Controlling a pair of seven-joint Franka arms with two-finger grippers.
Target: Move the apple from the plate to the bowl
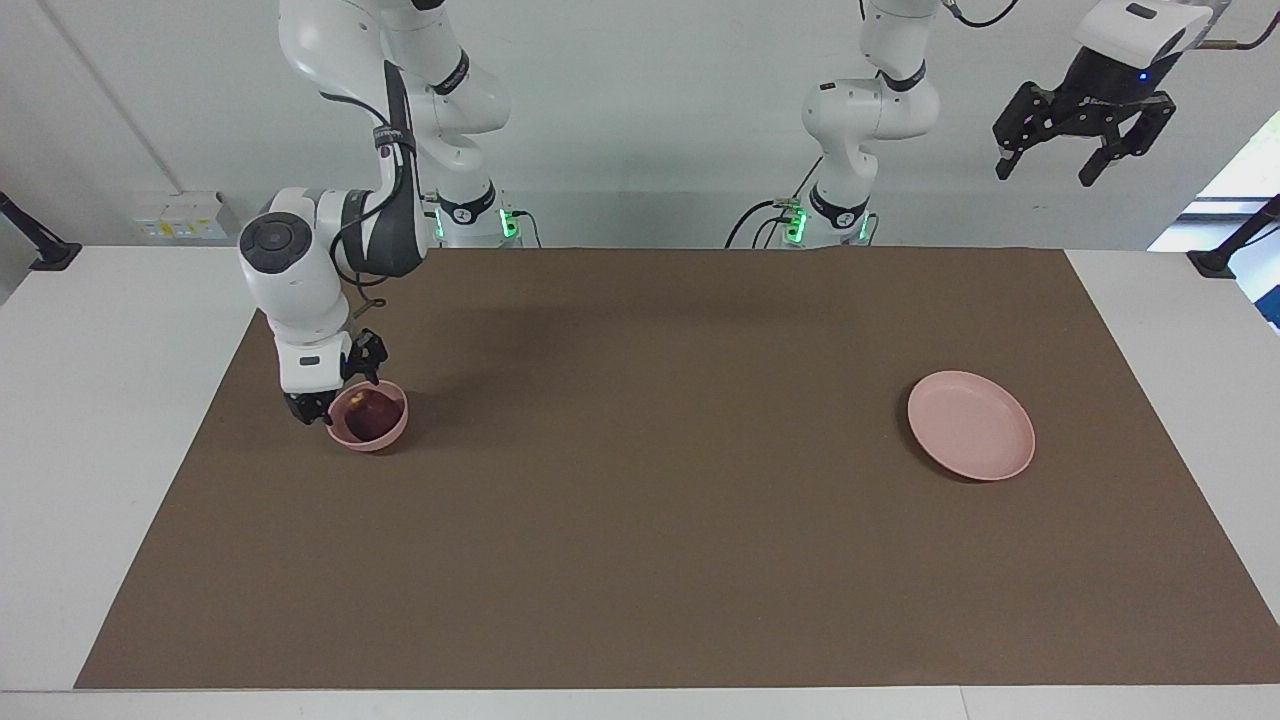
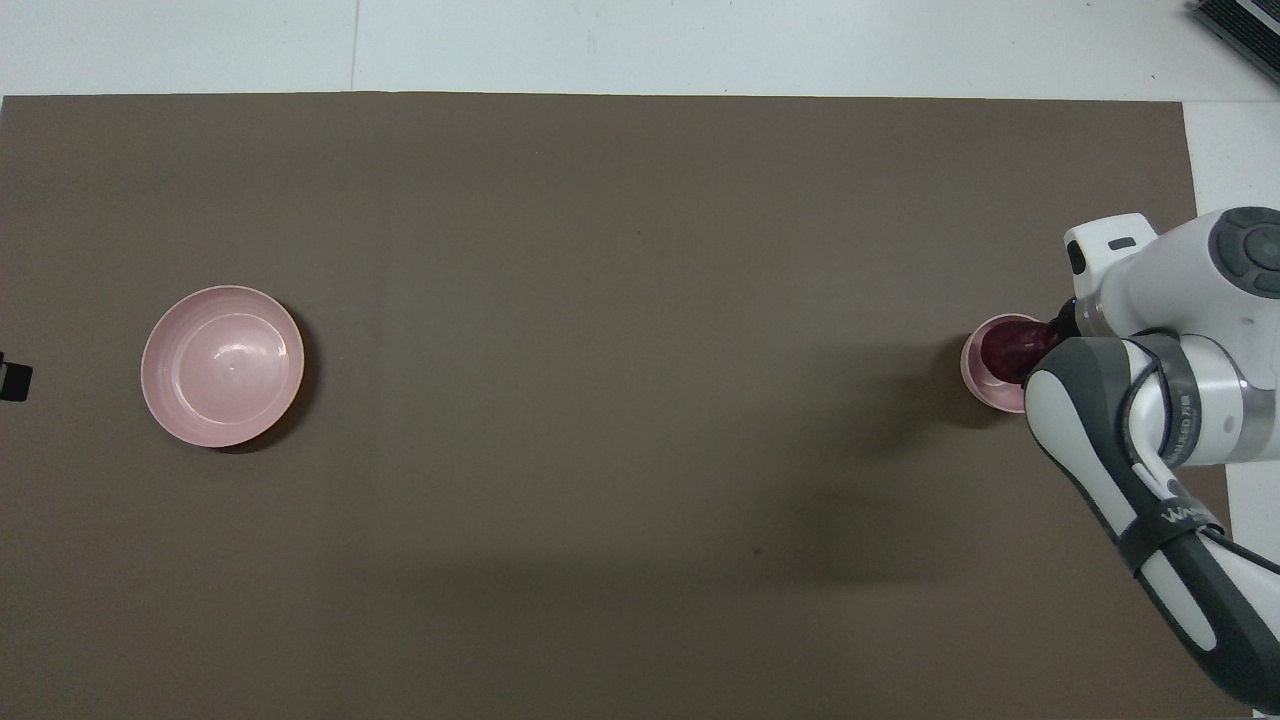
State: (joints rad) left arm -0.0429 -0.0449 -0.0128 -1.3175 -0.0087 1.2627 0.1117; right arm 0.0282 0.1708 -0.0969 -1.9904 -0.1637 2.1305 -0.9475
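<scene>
The dark red apple (image 1: 368, 411) lies inside the small pink bowl (image 1: 372, 439) near the right arm's end of the brown mat; from above, the apple (image 2: 1008, 347) shows in the bowl (image 2: 982, 385), partly covered by the arm. My right gripper (image 1: 338, 384) hangs just over the bowl's rim on the side nearer the robots, open, its fingers apart and off the apple. The flat pink plate (image 1: 970, 426) sits bare toward the left arm's end, and it also shows from above (image 2: 222, 365). My left gripper (image 1: 1083, 142) waits open, high above the table's edge.
A brown mat (image 1: 650, 520) covers most of the white table (image 1: 110, 420). The right arm's wrist and forearm (image 2: 1150, 400) lean over the mat's edge beside the bowl.
</scene>
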